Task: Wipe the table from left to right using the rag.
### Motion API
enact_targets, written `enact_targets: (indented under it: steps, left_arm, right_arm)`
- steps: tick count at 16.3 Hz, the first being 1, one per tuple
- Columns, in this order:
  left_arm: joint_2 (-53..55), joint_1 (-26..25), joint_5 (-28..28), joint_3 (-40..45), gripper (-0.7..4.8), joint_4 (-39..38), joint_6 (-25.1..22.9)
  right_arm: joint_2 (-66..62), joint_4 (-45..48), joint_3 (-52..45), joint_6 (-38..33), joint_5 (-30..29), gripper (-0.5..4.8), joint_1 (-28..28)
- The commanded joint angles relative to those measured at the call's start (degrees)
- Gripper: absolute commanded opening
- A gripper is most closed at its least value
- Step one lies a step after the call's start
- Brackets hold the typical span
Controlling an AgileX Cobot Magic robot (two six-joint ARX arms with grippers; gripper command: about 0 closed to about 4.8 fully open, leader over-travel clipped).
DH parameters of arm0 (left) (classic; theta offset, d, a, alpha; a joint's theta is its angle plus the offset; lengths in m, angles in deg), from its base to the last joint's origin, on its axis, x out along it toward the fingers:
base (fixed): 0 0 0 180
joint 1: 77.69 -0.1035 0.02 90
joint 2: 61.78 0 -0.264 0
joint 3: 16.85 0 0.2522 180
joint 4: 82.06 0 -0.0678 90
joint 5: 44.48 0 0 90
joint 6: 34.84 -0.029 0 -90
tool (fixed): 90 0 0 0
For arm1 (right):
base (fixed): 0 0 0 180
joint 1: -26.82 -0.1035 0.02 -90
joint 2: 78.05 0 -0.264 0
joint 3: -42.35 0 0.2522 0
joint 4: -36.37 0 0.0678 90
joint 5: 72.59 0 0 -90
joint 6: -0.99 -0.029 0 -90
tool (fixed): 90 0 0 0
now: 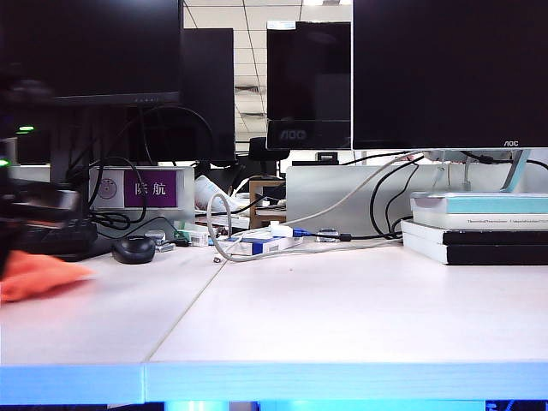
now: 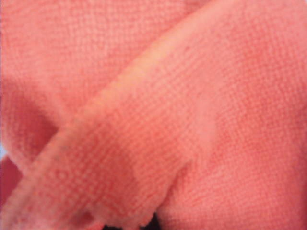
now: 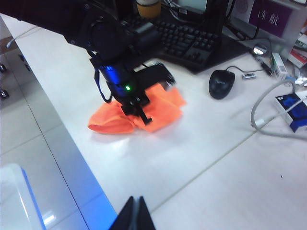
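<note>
The rag (image 1: 41, 276) is seen lying bunched on the white worktop (image 1: 342, 308) at its left end, near the front edge, with rounded folds raised across it. In the left wrist view the whole picture is filled by its orange-pink fleece (image 2: 182, 124), so the camera is pressed close against the cloth. The left gripper (image 3: 142, 114) is set down onto the rag from above, as shown in the right wrist view; its jaws are drawn together on the cloth, and a fold is pinched between them. A green light is lit on the arm just above.

The right gripper (image 3: 135, 213) is held above the front edge of the worktop, well apart from the rag, with its jaws closed tip to tip and nothing between them.

A black computer mouse (image 1: 134, 249) is placed behind the rag, toward the back of the worktop, and a black keyboard (image 3: 189, 40) is found beside it. A thin seam (image 1: 193, 304) is run between the two panels. A stack of books (image 1: 479, 227) is kept at the back right.
</note>
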Motion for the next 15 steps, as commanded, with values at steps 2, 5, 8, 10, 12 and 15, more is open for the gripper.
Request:
enact_targets:
  steps: [2,5,8,10,12,15]
  left_arm:
    - [1.92,7.85,-6.51,1.51,-0.06,-6.01,-0.24]
    - [1.92,11.93,-7.58,1.51,-0.06,-6.19,0.17]
    - [1.92,15.15,-7.58,1.51,-0.06,-6.47,1.42]
    - [1.92,17.22,-7.58,1.51,-0.06,-6.29,1.49]
    - [1.92,19.39,-7.61,1.49,-0.06,-6.1,1.53]
    - [1.92,21.77,-7.58,1.42,-0.06,-5.99,3.17]
  right_arm:
    - [0.11,-6.12,0.42,-0.07,1.95,-0.05,-0.04]
    - [0.15,-9.84,0.59,-1.68,5.11,-0.05,-0.04]
    - [0.26,-12.11,0.59,-4.0,6.91,-0.05,-0.02]
    - [0.26,-13.11,0.59,-4.15,7.67,-0.05,-0.02]
    - [0.26,-13.81,0.59,-4.2,7.87,-0.05,-0.02]
    - [0.26,-16.06,0.59,-5.9,10.6,-0.05,-0.02]
